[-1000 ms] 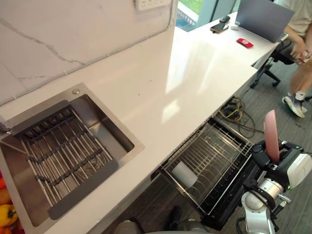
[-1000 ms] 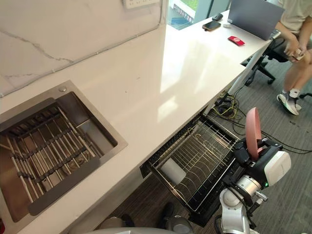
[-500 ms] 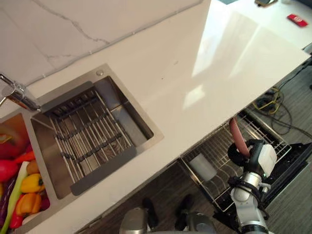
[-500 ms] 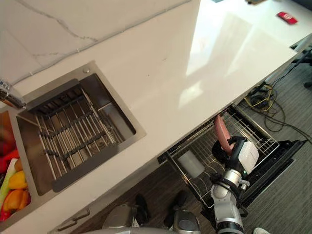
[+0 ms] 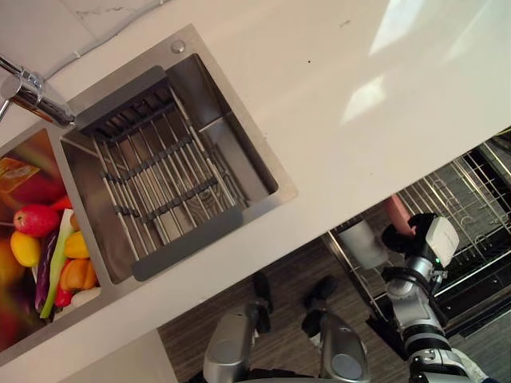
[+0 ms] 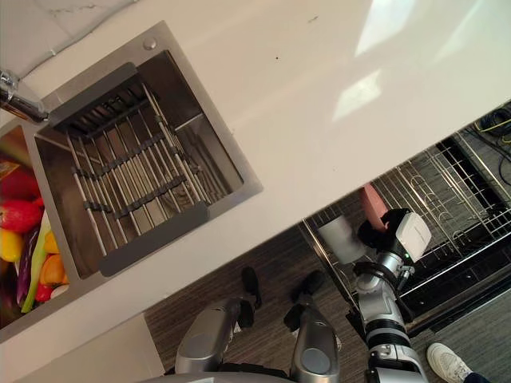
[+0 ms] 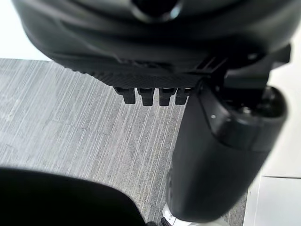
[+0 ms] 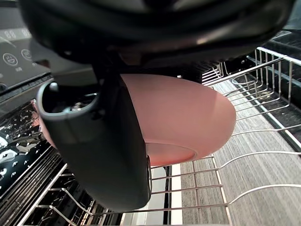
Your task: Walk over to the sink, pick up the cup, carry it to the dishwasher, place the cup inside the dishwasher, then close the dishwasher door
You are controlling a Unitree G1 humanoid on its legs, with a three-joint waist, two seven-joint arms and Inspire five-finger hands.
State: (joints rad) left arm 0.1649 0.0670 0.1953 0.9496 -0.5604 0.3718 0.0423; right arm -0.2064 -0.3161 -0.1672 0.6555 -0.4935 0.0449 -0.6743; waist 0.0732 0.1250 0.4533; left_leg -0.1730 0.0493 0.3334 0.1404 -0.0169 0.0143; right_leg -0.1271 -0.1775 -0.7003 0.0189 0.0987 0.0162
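My right hand [image 5: 404, 238] is shut on a pink cup [image 5: 398, 213], thumb [image 8: 111, 155] curled across its side. The pink cup [image 8: 188, 117] hangs tilted just above the wires of the pulled-out dishwasher rack [image 5: 471, 187], close under the counter's front edge. A white cup [image 5: 360, 243] stands in the rack right beside it. The sink [image 5: 239, 155] with its grid insert lies further left along the counter. My left hand [image 7: 155, 70] hangs over grey floor with relaxed fingers and holds nothing.
The white countertop [image 5: 359, 72] overhangs the rack. A faucet [image 5: 32, 92] stands at the sink's far left, and a basin of fruit and vegetables [image 5: 40, 247] lies beside it. A person's shoe [image 6: 447, 363] shows on the floor at the lower right.
The camera has swung left and down, so the whole picture shifted. My right hand has lowered the pink cup from above the rack to just over its wires beside the white cup.
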